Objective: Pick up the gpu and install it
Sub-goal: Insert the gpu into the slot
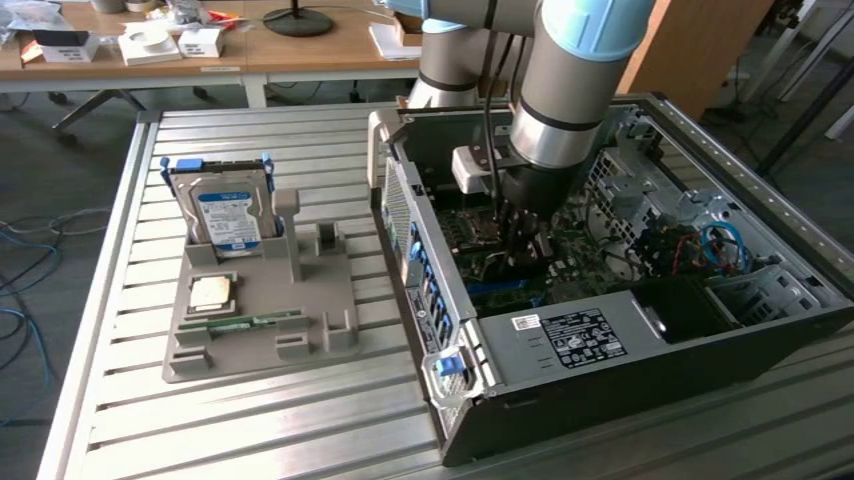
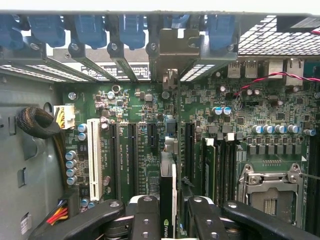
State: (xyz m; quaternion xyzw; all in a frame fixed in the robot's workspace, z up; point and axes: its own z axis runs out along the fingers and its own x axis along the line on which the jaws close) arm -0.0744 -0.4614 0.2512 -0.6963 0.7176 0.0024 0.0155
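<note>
Gpu held edge-on in my clamped pincer, low inside the computer case over the motherboard; a slight misalignment could jam it beside the slot.

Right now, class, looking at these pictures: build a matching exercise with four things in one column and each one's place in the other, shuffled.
Things:
1. gpu
2. hard drive
3. memory stick
4. gripper

Places:
A. standing upright in the grey holder
B. lying flat on the grey holder
C. inside the computer case, closed on the card
D. edge-on between the fingers, over the motherboard slots

Pairs: 1-D, 2-A, 3-B, 4-C
</note>
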